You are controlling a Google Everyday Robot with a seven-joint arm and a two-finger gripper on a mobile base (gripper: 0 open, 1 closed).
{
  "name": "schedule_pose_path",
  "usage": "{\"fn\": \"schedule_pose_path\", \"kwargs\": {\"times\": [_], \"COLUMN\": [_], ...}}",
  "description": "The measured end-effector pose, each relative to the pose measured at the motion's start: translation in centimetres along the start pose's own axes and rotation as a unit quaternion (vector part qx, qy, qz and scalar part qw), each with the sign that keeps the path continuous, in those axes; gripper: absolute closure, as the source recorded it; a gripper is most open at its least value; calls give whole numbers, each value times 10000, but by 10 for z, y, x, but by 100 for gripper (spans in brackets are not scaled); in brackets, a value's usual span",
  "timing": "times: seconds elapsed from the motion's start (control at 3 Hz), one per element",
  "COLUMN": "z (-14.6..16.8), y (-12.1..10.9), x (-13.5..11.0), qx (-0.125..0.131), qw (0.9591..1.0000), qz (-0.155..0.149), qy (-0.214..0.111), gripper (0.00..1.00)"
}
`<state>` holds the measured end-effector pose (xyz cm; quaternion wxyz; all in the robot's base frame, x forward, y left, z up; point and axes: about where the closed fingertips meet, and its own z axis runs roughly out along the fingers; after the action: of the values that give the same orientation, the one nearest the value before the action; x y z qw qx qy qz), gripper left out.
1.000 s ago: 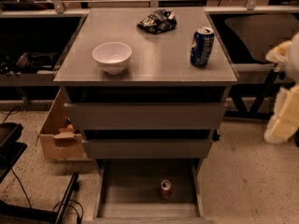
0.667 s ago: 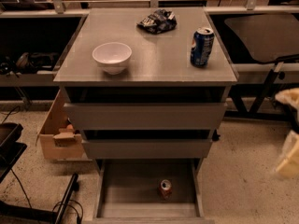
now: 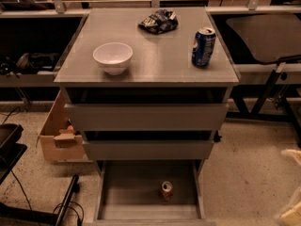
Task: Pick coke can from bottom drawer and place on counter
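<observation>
The coke can (image 3: 166, 190) stands upright in the open bottom drawer (image 3: 127, 197), right of the middle of its grey floor. The two upper drawers are pulled slightly out above it. The counter (image 3: 155, 62) is the grey top of the cabinet. My gripper (image 3: 292, 192) shows only as a pale blurred shape at the lower right edge of the camera view, well to the right of the drawer and apart from the can. It holds nothing that I can see.
On the counter stand a white bowl (image 3: 113, 57) at the left, a blue Pepsi can (image 3: 203, 46) at the right and a crumpled dark snack bag (image 3: 158, 20) at the back. A cardboard box (image 3: 59, 138) sits on the floor left of the cabinet. Black cables lie at the lower left.
My gripper has dropped from beside the counter's right side down to the lower right edge of the view. The can, bowl and drawers have not moved.
</observation>
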<state>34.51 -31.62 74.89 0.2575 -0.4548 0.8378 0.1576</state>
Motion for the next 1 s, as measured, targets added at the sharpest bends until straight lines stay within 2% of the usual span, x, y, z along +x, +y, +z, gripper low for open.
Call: {"fn": "schedule_pose_path", "kwargs": {"times": [0.33,0.67,1.0], "z": [23,29,30], "y": [2,0,0], "x": [29,34,33], "qx": [-286,-527,-559], "qw": [9989,9973,9970], "qz": [200,328,345], "qy": [-304,-396,-402], "gripper": [0,0,0]}}
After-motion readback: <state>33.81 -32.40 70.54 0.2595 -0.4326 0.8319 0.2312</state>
